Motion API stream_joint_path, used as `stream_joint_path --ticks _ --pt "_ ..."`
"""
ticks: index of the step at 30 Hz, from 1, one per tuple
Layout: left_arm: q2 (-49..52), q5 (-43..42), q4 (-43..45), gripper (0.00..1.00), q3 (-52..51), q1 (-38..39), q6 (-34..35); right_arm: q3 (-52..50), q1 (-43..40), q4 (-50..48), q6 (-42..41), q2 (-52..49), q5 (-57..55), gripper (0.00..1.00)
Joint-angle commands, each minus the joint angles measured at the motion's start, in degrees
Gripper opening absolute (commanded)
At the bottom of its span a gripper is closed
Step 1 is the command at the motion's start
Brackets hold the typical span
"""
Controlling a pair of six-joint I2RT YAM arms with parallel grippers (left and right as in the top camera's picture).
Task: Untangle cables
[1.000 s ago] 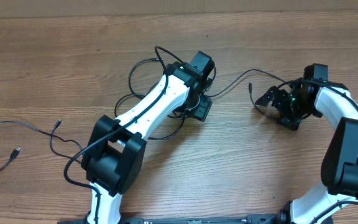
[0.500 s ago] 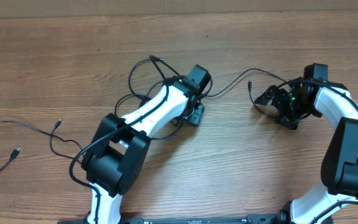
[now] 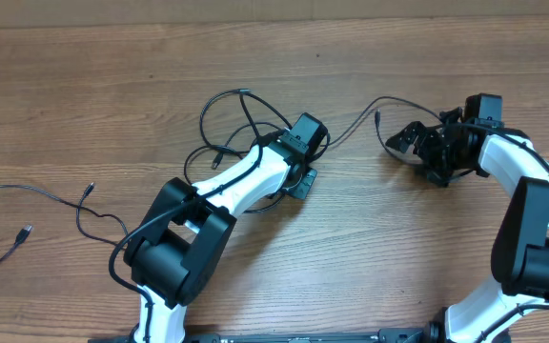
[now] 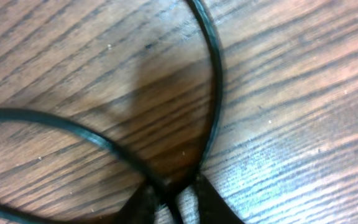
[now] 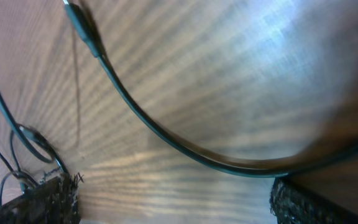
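Two tangled black cables (image 3: 219,107) loop on the wooden table behind my left arm. My left gripper (image 3: 298,179) is pressed down at their right edge. In the left wrist view, two strands of cable (image 4: 213,74) cross right at my left gripper (image 4: 173,200), whose fingers are shut on the crossing. One strand (image 3: 349,131) runs right to a plug end (image 3: 376,117) near my right gripper (image 3: 410,141). The right wrist view shows that gripper (image 5: 173,199) wide open, the cable (image 5: 166,140) arcing past in front of its fingers. A third cable (image 3: 46,195) lies apart at the far left.
The left arm's white links (image 3: 227,181) lie over part of the tangle. The right arm (image 3: 527,191) curves along the right edge. Bare wood (image 3: 370,248) spreads between the two arms toward the front.
My left gripper has closed onto the crossing strands and shifted slightly. The loop behind it has changed shape. The plug end by my right gripper has moved up and left.
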State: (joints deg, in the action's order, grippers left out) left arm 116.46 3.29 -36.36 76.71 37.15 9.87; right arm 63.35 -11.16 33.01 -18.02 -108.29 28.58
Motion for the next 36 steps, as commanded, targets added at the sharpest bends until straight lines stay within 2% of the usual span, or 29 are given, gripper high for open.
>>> stream_joint_path --ticks 1,12,20,31,36 --pt "0.1 0.1 -0.4 0.05 -2.0 0.0 -1.2 -4.1 0.6 -1.9 0.7 -6.5 -6.0 1.0" --pt "0.1 -1.8 -0.6 0.05 -2.0 0.0 -1.6 -4.1 0.6 -9.0 0.7 -6.5 -6.0 1.0" --pt "-0.4 -3.8 -2.5 0.04 0.8 -0.7 -3.7 -4.1 0.6 -9.2 0.7 -6.5 -6.0 1.0" --pt "-10.2 -3.3 -18.0 0.04 22.5 -7.0 -3.7 -4.1 0.6 -2.1 -0.4 -6.5 -1.9 1.0" --pt "-16.0 -3.1 -19.8 0.05 30.6 -13.9 -4.1 -4.1 0.6 -1.5 -0.3 -6.5 -1.9 1.0"
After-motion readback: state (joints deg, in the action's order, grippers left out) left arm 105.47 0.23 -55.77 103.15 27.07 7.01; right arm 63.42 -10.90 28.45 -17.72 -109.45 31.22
